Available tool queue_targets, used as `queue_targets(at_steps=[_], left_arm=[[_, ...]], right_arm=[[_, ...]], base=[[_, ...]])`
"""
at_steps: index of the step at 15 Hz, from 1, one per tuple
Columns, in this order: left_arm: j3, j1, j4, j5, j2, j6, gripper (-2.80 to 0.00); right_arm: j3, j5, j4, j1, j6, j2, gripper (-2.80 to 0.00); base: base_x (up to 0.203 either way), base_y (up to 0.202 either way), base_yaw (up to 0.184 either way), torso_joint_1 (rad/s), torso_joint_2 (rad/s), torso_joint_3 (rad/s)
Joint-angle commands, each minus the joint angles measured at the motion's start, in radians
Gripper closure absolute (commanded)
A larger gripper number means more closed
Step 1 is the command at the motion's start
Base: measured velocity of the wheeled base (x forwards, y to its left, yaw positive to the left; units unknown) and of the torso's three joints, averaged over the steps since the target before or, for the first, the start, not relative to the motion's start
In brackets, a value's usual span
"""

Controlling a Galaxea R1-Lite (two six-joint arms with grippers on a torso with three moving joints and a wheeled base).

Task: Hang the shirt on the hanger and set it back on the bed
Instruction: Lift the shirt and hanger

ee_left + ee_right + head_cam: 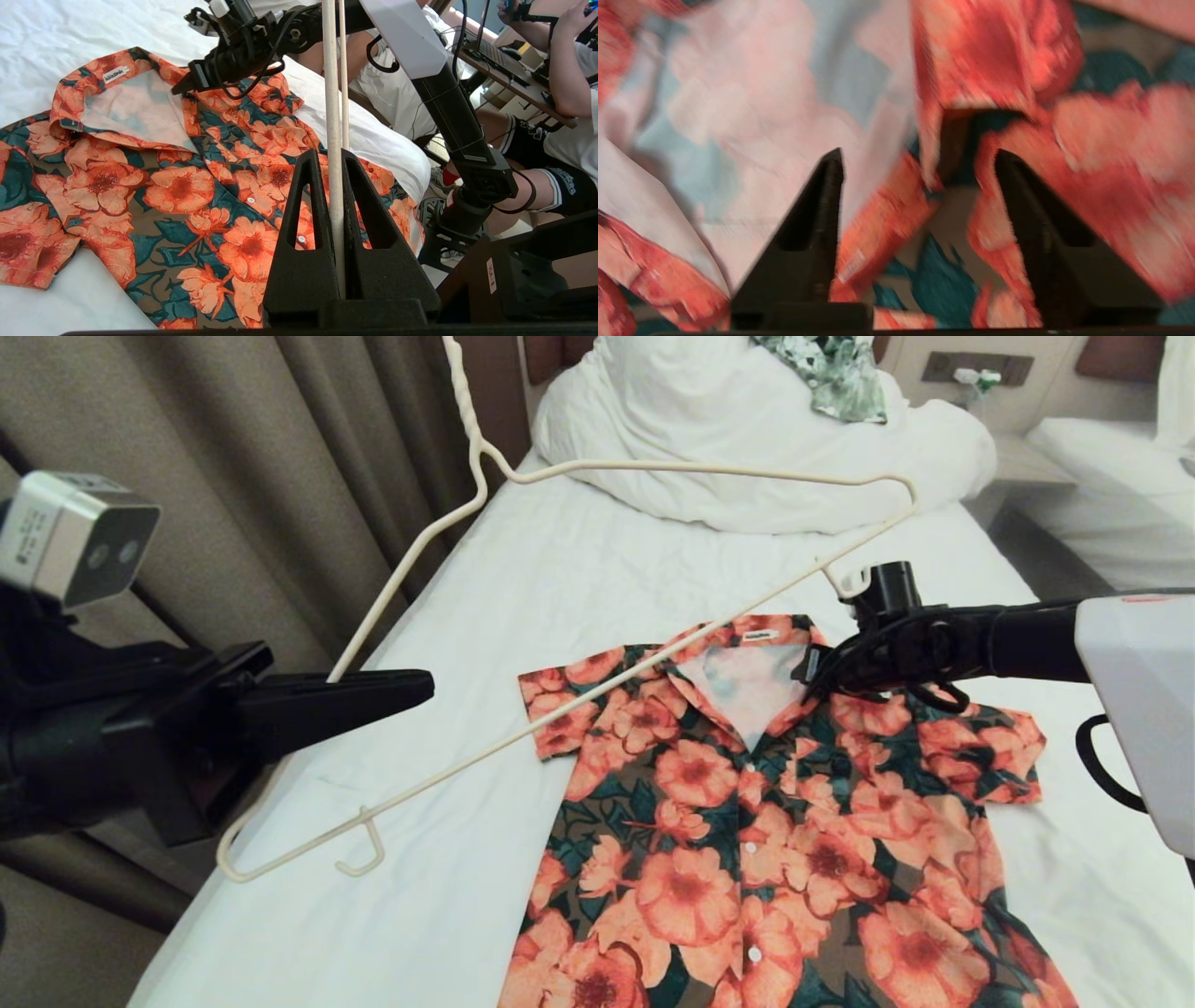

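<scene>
The flowered shirt (747,821) lies flat and face up on the bed (560,569), collar toward the duvet. My left gripper (425,686) is raised over the bed's left edge, shut on one sloping side of the cream wire hanger (470,415). The hanger hangs tilted in the air, its long bar crossing above the shirt's sleeve and collar. In the left wrist view both fingers (306,196) clamp the hanger wire (331,93). My right gripper (810,670) sits low at the collar's right side. It (919,154) stands open, with the shirt's (1064,140) collar edge between its fingers.
A bunched white duvet (709,448) with a green-and-white leaf garment (831,373) lies at the bed's head. Curtains (233,476) hang along the left. A second bed (1102,457) stands at the far right. Seated people (560,116) and a desk are beyond the bed's right side.
</scene>
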Motion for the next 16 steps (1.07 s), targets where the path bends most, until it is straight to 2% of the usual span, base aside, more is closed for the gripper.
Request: queue_targets(at_steps=[1, 4, 7, 8, 12, 16], left_arm=[[0.0, 0.0, -0.004, -0.007, 0.003, -0.002, 0.0], [0.001, 0.0, -0.005, -0.005, 0.005, 0.0, 0.0], [0.013, 0.0, -0.042, -0.005, 0.013, -0.002, 0.0], [0.018, 0.0, -0.053, -0.005, 0.016, -0.003, 0.0], [0.024, -0.001, -0.062, -0.006, 0.033, -0.003, 0.0], [0.034, -0.012, -0.088, -0.006, 0.122, 0.003, 0.0]], right_arm=[[0.0, -0.004, -0.044, 0.004, -0.025, 0.019, -2.8], [0.0, -0.067, -0.144, 0.006, -0.072, 0.062, -2.8], [0.0, -0.083, -0.235, 0.016, -0.091, 0.09, -2.8], [0.0, -0.088, -0.25, 0.016, -0.104, 0.096, 0.0], [0.0, -0.09, -0.311, 0.02, -0.125, 0.111, 0.0], [0.013, -0.105, -0.301, 0.02, -0.122, 0.059, 0.0]], base=[[0.0, 0.0, 0.0, 0.0, 0.0, 0.0], [0.0, 0.0, 0.0, 0.0, 0.0, 0.0], [0.0, 0.0, 0.0, 0.0, 0.0, 0.0], [0.0, 0.0, 0.0, 0.0, 0.0, 0.0], [0.0, 0.0, 0.0, 0.0, 0.0, 0.0], [0.0, 0.0, 0.0, 0.0, 0.0, 0.0]])
